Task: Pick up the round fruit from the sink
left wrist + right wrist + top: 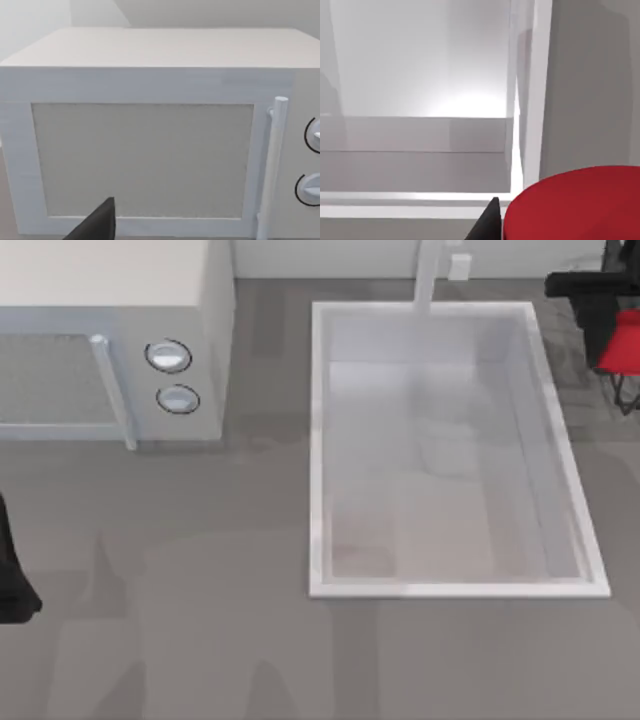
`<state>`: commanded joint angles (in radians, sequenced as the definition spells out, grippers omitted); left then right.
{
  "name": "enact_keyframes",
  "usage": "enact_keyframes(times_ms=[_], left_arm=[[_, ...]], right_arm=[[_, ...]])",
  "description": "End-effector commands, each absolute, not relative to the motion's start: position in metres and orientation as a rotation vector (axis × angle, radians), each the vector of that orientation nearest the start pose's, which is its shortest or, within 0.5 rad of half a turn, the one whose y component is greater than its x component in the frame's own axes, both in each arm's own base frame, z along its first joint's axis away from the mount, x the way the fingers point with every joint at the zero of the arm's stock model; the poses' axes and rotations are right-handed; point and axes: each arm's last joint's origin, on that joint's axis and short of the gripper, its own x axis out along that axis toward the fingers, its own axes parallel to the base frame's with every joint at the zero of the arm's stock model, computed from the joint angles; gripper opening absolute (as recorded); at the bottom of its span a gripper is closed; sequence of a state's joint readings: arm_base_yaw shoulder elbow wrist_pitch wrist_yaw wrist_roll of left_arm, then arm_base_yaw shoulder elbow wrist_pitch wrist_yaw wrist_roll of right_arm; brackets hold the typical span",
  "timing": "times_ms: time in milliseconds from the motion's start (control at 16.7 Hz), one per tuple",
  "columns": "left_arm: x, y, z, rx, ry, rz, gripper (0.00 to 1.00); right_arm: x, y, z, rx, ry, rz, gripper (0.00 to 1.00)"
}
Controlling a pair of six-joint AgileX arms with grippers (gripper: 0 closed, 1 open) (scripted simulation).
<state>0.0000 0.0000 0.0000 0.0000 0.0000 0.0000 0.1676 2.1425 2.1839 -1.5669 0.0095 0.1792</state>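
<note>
Right gripper (622,365) up at the far right edge of the top view, outside the sink's right rim and near its back corner, closed around the round fruit (621,343), red and held clear of the basin, over the grey counter. In the right wrist view, the round fruit (577,205) large and close, flattish top toward the camera, one dark fingertip (487,225) pressed just beside it; beyond, the sink (537,100) with its thick white rim and pale glossy floor. Sink (318,440) at the centre-right of the table, long side running front to back, white faucet (430,275) rising at the back rim. White microwave (205,350) at the back left, two round silvery knobs (168,356) stacked beside a vertical door handle (112,390). Left arm (12,575) parked at the left edge of the table, well apart from the sink; cannot tell whether its fingers are apart or together. Left wrist view facing the microwave (150,75) door, one dark fingertip (97,225) low in front of it.
</note>
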Motion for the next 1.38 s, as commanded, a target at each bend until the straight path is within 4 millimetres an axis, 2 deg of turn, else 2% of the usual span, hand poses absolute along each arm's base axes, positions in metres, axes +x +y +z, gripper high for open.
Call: enact_keyframes(times_ms=[300, 540, 1020, 1140, 1380], left_arm=[[0.106, -0.001, 0.160, 0.000, 0.000, 0.000, 1.00], [0.106, -0.001, 0.160, 0.000, 0.000, 0.000, 1.00], [0.106, -0.001, 0.160, 0.000, 0.000, 0.000, 1.00], [0.106, -0.001, 0.160, 0.000, 0.000, 0.000, 1.00], [0.106, -0.001, 0.160, 0.000, 0.000, 0.000, 1.00]], right_arm=[[0.358, 0.018, 0.275, 0.003, 1.589, -0.009, 0.00], [0.328, -0.005, 0.270, 0.007, 1.576, -0.008, 0.00], [0.325, -0.007, 0.265, 0.006, 1.578, -0.006, 0.00], [0.326, -0.007, 0.249, 0.007, 1.582, -0.007, 0.00], [0.330, -0.008, 0.201, 0.007, 1.558, -0.007, 0.00]])
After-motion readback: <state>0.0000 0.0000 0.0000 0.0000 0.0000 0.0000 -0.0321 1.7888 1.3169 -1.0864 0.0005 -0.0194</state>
